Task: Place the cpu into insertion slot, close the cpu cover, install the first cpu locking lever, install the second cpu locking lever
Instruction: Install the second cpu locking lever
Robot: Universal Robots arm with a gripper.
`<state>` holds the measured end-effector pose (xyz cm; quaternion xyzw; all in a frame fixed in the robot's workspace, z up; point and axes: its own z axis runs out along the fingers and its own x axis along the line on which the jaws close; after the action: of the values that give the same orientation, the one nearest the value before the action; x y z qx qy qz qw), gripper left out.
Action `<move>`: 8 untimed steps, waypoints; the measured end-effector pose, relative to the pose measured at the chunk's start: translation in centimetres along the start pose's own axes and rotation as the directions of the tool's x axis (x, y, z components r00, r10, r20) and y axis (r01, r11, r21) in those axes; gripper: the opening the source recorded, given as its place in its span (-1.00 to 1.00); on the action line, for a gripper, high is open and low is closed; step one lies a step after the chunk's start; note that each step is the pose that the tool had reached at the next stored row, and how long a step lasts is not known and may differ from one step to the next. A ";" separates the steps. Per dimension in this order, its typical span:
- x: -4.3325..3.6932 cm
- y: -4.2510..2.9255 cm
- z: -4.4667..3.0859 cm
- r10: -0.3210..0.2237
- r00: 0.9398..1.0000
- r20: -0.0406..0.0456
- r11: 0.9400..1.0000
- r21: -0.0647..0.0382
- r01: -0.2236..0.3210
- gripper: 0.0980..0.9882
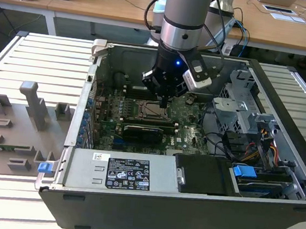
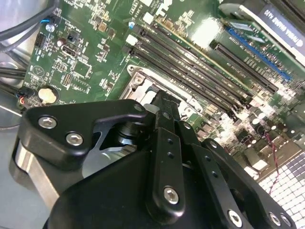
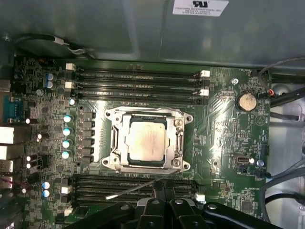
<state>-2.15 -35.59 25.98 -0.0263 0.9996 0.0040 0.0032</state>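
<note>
In the first wrist view the cpu [image 3: 145, 141] lies flat in the insertion slot [image 3: 111, 116], silvery top up. The cpu cover [image 3: 180, 138] lies down around it as a metal frame. A thin metal locking lever [image 3: 133, 190] sticks out at a slant over the memory slots beside the socket. My gripper [image 3: 163, 183] is shut, and its tip is by the lever's base near the socket; whether it pinches the lever is unclear. In the exterior view the gripper [image 1: 164, 103] hangs just over the socket [image 1: 152, 112] inside the open computer case. In the second wrist view the black fingers [image 2: 164, 143] hide most of the socket [image 2: 143, 85].
Long black memory slots [image 3: 138, 81] flank the socket on two sides. A coin battery [image 3: 246, 100] sits on the green board. The power supply [image 1: 127, 173] and a drive cage [image 1: 241, 110] with cables [image 1: 221, 143] crowd the case. Grey fixtures [image 1: 28, 107] stand at the exterior view's left.
</note>
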 end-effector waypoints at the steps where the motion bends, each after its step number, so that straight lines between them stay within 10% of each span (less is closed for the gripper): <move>1: 0.01 -0.16 0.00 0.000 1.000 0.000 1.000 0.000 0.000 -0.98; 8: 0.09 -1.67 0.00 0.000 1.000 0.000 1.000 0.000 0.000 -0.98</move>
<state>-2.15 -37.27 25.97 -0.0263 0.9996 0.0040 0.0032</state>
